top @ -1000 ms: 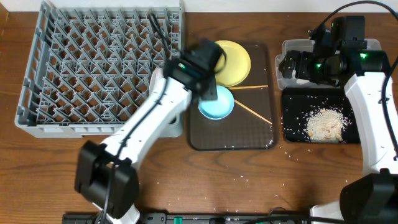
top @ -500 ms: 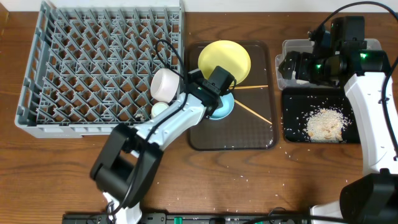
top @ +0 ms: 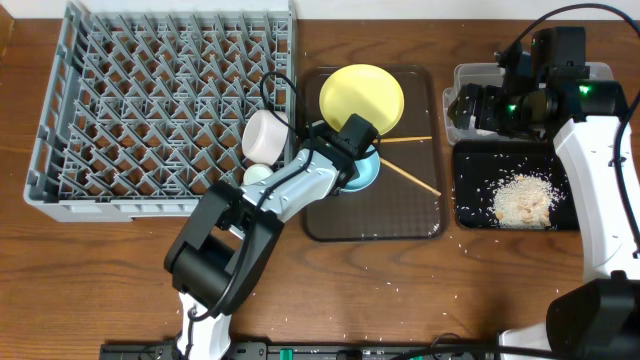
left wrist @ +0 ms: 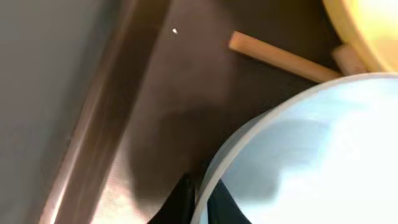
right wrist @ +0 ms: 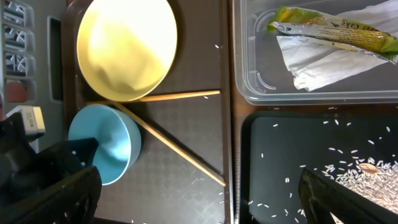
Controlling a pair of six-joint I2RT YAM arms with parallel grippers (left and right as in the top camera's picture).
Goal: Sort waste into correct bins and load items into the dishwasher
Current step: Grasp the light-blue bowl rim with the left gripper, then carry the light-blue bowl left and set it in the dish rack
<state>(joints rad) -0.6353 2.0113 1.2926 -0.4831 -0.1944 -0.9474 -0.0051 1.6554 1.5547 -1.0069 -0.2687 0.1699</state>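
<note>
Left claw (left wrist: 203,198) pinching light blue bowl (left wrist: 311,155) rim. Dish rack (top: 150,100) at bowl's 9 o'clock, left arm nearer. Right claw (top: 462,105) spread.

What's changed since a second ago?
The left arm shifted off the corner of the rack, so the white bowl and small cup there now show, and the left gripper lowered to the rim of the blue bowl. The right arm, yellow plate, chopsticks and rice stayed put.
</note>
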